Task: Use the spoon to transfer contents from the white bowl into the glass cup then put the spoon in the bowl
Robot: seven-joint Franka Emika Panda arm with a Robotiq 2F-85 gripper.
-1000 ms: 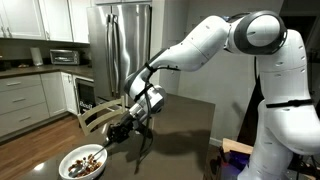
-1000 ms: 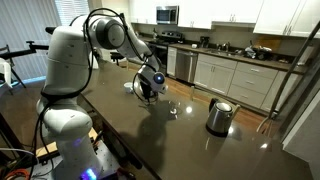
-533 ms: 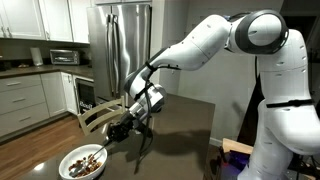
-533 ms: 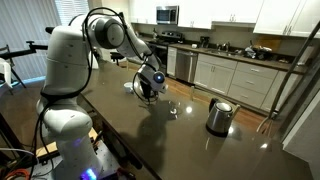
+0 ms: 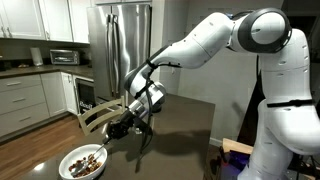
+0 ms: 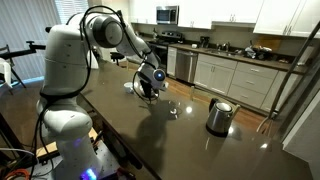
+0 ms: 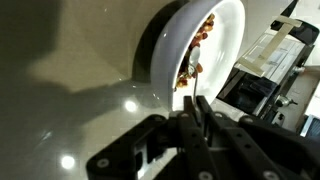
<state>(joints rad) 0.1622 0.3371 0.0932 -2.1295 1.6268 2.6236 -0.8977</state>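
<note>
Gripper (image 7: 200, 108) up close, jaws pinched all but together on what looks like the thin handle of the spoon (image 5: 109, 140), angled down so its tip reaches the white bowl (image 7: 228, 28) just beyond. Brown contents (image 7: 200, 45) sit heaped inside, ready for scooping. The glass cup (image 6: 174, 109) stands apart on the dark, glossy table (image 6: 150, 140), 1 steel kettle (image 6: 219, 116) past it. Behind: white cabinets (image 6: 235, 75), steel fridge (image 5: 120, 40).

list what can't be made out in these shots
- spoon: hidden behind the gripper in the second exterior view; but clear in the first and in the wrist view, held in the fingers of the shut pincer.
- white bowl: top edge of the wrist view cuts it off.
- glass cup: just a faint glint in an exterior view; contents unreadable.
</note>
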